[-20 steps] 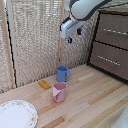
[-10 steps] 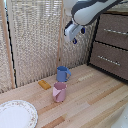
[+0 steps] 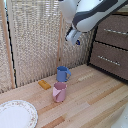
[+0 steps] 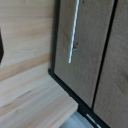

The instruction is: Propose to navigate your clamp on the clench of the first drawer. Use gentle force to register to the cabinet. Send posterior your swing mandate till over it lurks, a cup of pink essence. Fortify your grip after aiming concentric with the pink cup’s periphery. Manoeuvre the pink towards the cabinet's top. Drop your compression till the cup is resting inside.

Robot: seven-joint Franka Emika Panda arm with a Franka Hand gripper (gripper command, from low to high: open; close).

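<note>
Exterior view: gripper (image 3: pixel 76 39) hangs high beside the cabinet (image 3: pixel 111 60), away from the cups.

Its fingers are open. Upper drawer (image 3: pixel 116 31) looks closed; its handle (image 3: pixel 116 32) lies toward the exterior view's right of the gripper. Pink cup (image 3: pixel 59 92) sits on the table (image 3: pixel 95 107), well below, touching or just beside the blue cup (image 3: pixel 62 74), so a careless descent could knock the blue one.

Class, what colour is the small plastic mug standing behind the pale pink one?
Blue: the small plastic mug shows best in the exterior view.
</note>
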